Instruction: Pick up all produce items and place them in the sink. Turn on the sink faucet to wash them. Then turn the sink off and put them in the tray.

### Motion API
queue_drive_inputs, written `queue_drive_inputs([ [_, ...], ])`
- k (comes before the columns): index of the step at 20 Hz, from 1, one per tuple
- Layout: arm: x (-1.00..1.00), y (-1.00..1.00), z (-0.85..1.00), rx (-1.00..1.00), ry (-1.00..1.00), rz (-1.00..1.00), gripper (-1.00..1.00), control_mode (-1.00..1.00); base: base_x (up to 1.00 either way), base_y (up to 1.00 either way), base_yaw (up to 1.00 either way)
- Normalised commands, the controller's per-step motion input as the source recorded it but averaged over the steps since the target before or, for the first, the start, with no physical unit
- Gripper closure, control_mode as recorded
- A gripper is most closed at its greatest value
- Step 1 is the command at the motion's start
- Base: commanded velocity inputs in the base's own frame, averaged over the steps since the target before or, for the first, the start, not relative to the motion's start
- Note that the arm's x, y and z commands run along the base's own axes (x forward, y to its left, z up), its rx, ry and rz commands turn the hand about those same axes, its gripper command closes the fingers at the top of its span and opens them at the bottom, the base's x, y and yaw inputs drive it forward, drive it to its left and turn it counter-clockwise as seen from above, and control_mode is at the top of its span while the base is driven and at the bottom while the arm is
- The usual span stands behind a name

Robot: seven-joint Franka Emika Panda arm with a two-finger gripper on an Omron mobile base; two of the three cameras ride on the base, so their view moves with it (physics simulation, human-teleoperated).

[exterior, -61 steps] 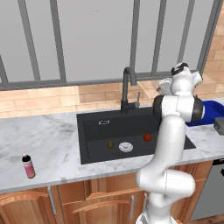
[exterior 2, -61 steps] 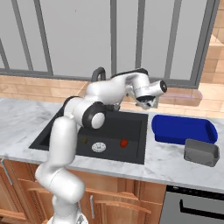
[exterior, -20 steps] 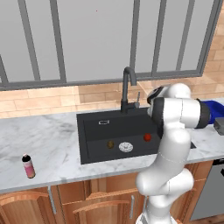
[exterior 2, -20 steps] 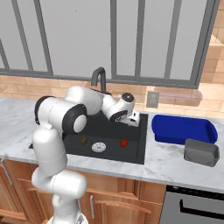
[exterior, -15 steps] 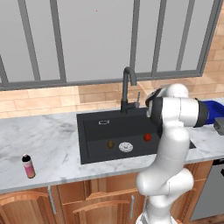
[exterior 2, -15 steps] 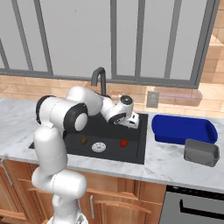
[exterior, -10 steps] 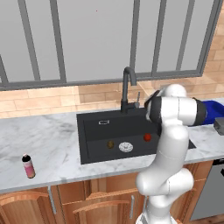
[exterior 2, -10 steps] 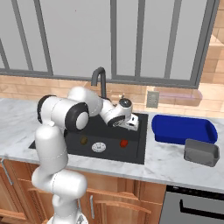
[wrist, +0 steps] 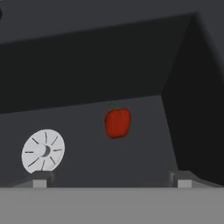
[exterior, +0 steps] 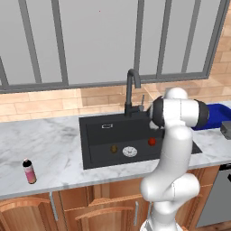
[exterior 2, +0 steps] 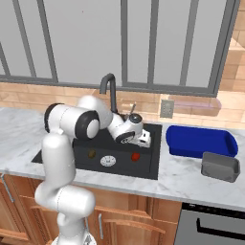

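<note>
The red produce item [wrist: 117, 122] lies on the floor of the black sink [exterior 2: 146, 165], right of the silver drain [wrist: 43, 150]. The brownish-olive produce item [exterior 2: 92, 154] lies left of the drain. My gripper [exterior 2: 143, 139] hangs open and empty just above the sink's right part, a little above the red item [exterior 2: 135, 156]. In the hand view its fingertips [wrist: 40, 179] stand wide apart on either side of the red item. The black sink faucet [exterior 2: 110, 89] rises behind the basin. On the counter to the right sits the blue tray [exterior 2: 201, 141].
A grey container [exterior 2: 219, 166] stands in front of the tray near the counter's edge. A small pink bottle [exterior: 29, 171] stands on the marble counter far left of the sink [exterior: 92, 144]. My white arm arches over the basin's right side.
The gripper has come down and slightly forward over the sink's right side, closer to the red item, staying open. Both produce items have not moved.
</note>
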Motion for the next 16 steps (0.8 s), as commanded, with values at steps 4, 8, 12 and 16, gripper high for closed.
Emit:
queue_drive_inputs([
  [4,0.0,0.0,-0.26,-0.02,0.0,0.0,-1.0,-1.0,0.0,0.0,0.0],
  [8,0.0,0.0,-0.3,-0.01,0.0,0.0,-1.0,-1.0,0.0,0.0,0.0],
  [12,0.03,0.0,-0.32,0.0,0.0,0.0,-1.0,-1.0,0.0,0.0,0.0],
  [16,0.07,0.0,-0.33,0.0,0.0,0.0,-1.0,-1.0,0.0,0.0,0.0],
])
